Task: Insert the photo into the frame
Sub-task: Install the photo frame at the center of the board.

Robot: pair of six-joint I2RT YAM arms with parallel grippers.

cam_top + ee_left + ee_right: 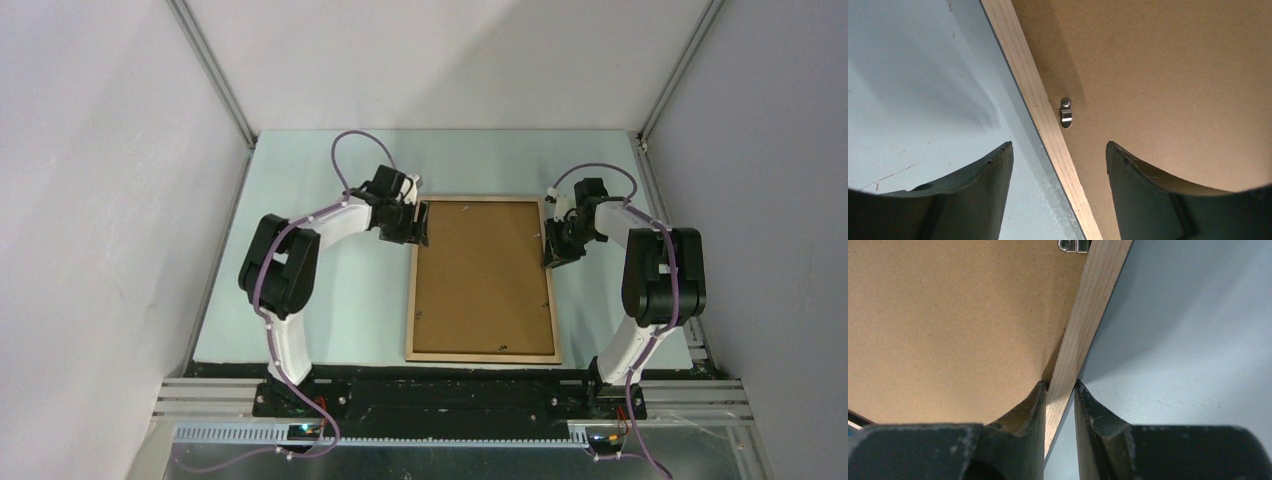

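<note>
Shows the frame (483, 356) lying back-up, long axis fore-aft. Pinched at right rail by the narrowly set right gripper (1060, 387); straddled ungripped at left rail by the wide-open left gripper (1058, 150), clip (1066, 112) just ahead. No photo visible.

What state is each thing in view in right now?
frame, flat on the table, wood back up
backing, seated in the frame
clip, lying along the left rail, over the backing
left gripper, open, astride the frame's left rail
right gripper, shut on the frame's right rail
</note>
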